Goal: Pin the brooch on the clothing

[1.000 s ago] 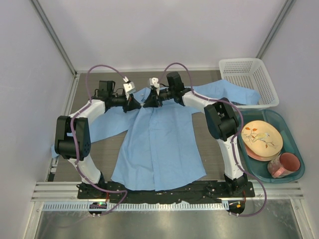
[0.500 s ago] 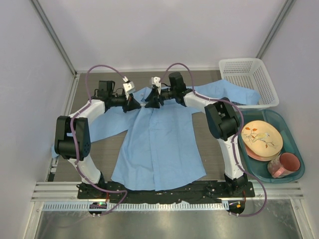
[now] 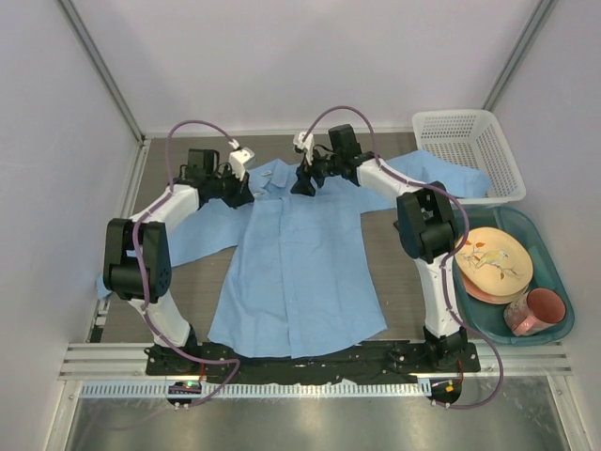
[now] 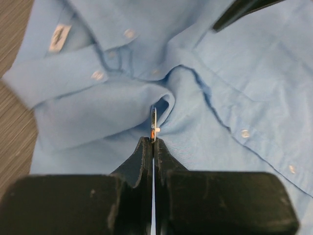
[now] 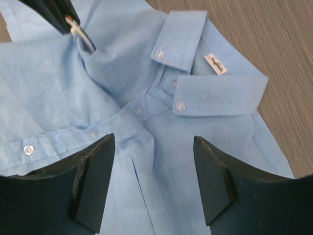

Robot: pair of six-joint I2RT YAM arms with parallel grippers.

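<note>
Top view: the shirt (image 3: 296, 272) lay flat mid-frame, with the left gripper (image 3: 244, 194) and right gripper (image 3: 303, 185) either side of its collar (image 3: 274, 174).

Left wrist view: closed jaws pinched the brooch (image 4: 153, 125) edge-on at centre, against a fabric fold.

Right wrist view: jaws stood wide above the collar; the label (image 5: 215, 63) at upper right was unreadable.

clothing (image 3: 296, 272): seen as thin woven cloth, matt, softly creased | buttons (image 5: 180, 105): smooth pale plastic, faintly glossy | brooch (image 4: 153, 123): seen edge-on as a thin shiny sliver, metal-like | tabletop (image 5: 274, 44): finished in matt grey wood-grain | right gripper (image 5: 152, 142): matt black plastic | basket (image 3: 500, 169): white plastic mesh | plate (image 3: 493, 258): glazed, glossy
</note>
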